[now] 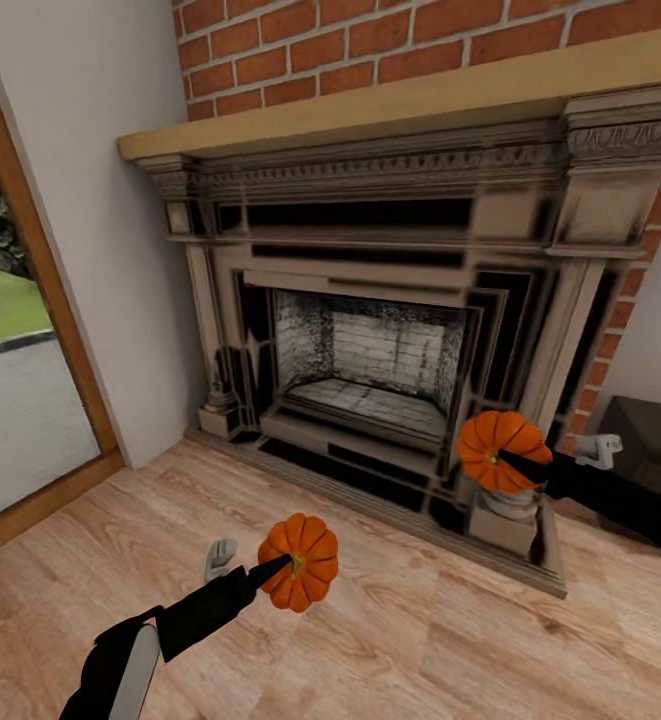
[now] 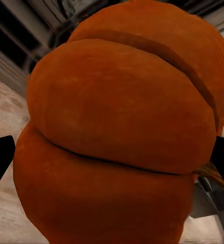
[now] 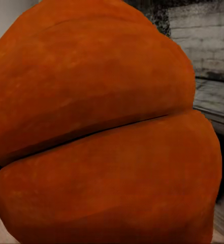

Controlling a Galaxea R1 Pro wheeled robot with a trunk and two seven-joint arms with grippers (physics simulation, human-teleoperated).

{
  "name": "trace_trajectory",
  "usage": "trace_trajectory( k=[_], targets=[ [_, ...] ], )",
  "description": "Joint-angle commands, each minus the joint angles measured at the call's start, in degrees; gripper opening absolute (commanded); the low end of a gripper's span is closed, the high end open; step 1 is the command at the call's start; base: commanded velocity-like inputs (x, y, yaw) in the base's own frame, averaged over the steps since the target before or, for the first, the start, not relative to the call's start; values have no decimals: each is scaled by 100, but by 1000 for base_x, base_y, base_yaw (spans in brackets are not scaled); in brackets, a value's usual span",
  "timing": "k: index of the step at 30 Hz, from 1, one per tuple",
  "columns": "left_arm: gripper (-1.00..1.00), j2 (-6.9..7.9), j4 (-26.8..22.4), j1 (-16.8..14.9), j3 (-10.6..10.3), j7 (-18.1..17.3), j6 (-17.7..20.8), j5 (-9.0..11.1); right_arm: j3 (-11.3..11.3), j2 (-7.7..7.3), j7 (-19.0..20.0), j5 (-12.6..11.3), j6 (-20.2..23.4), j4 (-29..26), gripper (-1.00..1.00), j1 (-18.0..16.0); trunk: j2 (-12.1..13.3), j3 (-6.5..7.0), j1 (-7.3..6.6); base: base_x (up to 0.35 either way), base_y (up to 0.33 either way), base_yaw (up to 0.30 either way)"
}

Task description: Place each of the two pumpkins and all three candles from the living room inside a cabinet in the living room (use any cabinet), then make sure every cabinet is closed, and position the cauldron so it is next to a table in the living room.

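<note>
I hold two orange ribbed pumpkins in the air over the wooden floor. One pumpkin [image 1: 305, 562] sits in my left gripper [image 1: 282, 566], which is shut on it low in the middle of the head view. The other pumpkin [image 1: 500, 450] is in my right gripper [image 1: 510, 460], shut on it in front of the fireplace's right post. Up close, the left wrist view shows the first pumpkin's [image 2: 122, 132] ribs, with black fingers [image 2: 0, 162] at both sides. The right wrist view shows the second pumpkin [image 3: 101, 132]. Candles, cauldron and table are out of view.
A brick-backed fireplace [image 1: 390, 300] with a carved surround and a wooden mantel [image 1: 400, 100] faces me. A tall window [image 1: 15, 330] with a wooden frame is at the left. A dark piece of furniture [image 1: 650, 430] stands at the right edge. Wooden floor [image 1: 420, 630] lies ahead.
</note>
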Motion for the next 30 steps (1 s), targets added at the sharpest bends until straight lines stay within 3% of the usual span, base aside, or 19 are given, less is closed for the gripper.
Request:
trace_trajectory(
  k=[1,13,20,22,24,28,30],
  targets=[
    [-100,-5,8,-3,15,-46,37,23,-3,1,10,-35,43,0,-100,-6,-1,17,-4,0,0,-277],
    [-100,-2,207,-69,16,-46,-47,17,1,15,-12,-34,232,0,-100,-6,440,237,-247,0,0,-278],
    [-100,9,440,-154,16,-46,-177,5,24,-6,-42,172,1402,67,-100,212,720,363,-401,0,0,-280],
    [-100,10,457,-157,16,-42,-182,5,21,-12,-49,218,1499,209,-100,259,801,399,-444,0,0,-281],
    [-100,10,476,-160,16,22,-187,6,21,-15,-55,376,1585,524,-100,320,881,435,-488,0,0,-282],
    [-100,2,491,-162,10,280,-213,14,50,9,-29,1075,1656,918,-100,420,961,466,-532,0,0,-278],
    [-100,1,490,-162,7,295,-276,27,54,12,-23,1197,1661,999,-100,444,961,457,-532,0,0,-246]
  ],
)
